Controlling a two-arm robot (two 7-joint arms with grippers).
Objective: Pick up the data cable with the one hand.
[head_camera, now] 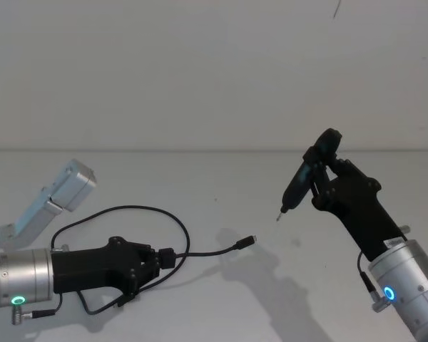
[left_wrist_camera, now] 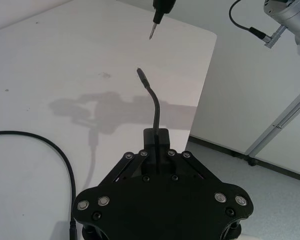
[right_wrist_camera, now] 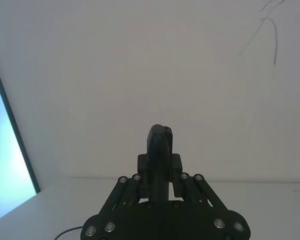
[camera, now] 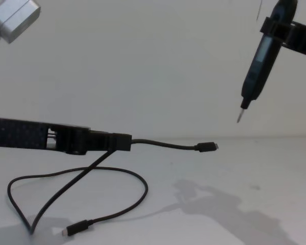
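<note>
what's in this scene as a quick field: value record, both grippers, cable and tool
left gripper: jaws shut on the data cable, hovering above the table
data cable: short end juts forward in the air, the rest loops down onto the table
right gripper: raised, jaws shut on the pen-shaped tool
pen-shaped tool: metal tip pointing down, clear of the cable

The thin black cable is clamped near one end in the closed left gripper; a short stub ending in a small plug is held out level, the rest looped on the table
</note>
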